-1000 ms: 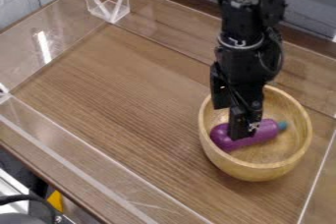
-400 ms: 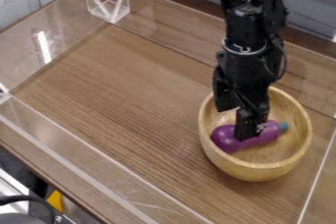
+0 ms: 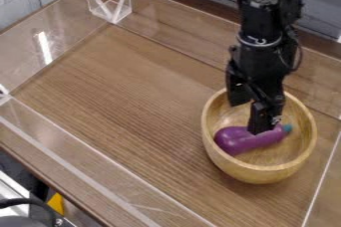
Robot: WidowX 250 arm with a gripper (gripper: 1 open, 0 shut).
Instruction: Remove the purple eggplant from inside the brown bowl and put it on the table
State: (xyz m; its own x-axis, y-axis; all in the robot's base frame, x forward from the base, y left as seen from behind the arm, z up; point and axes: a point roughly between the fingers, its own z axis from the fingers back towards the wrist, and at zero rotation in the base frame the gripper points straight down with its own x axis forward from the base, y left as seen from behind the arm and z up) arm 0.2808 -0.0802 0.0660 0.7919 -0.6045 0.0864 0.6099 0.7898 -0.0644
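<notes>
A glossy purple eggplant (image 3: 248, 139) lies on its side inside the brown bowl (image 3: 226, 161), which sits at the right of the table (image 3: 134, 92). Its bluish stem end points right. My black gripper (image 3: 265, 119) hangs straight down into the bowl, just above the eggplant's stem end. Its fingers (image 3: 256, 117) stand open, and nothing is held between them. The arm hides part of the bowl's far rim.
Clear plastic walls (image 3: 80, 176) run along the table's edges. A clear triangular stand (image 3: 110, 4) sits at the back left corner. Bare wood-grain tabletop stretches left of the bowl.
The arm has shifted right and slightly deeper over the bowl, from above the eggplant's middle to above its stem end. The eggplant and bowl have not moved.
</notes>
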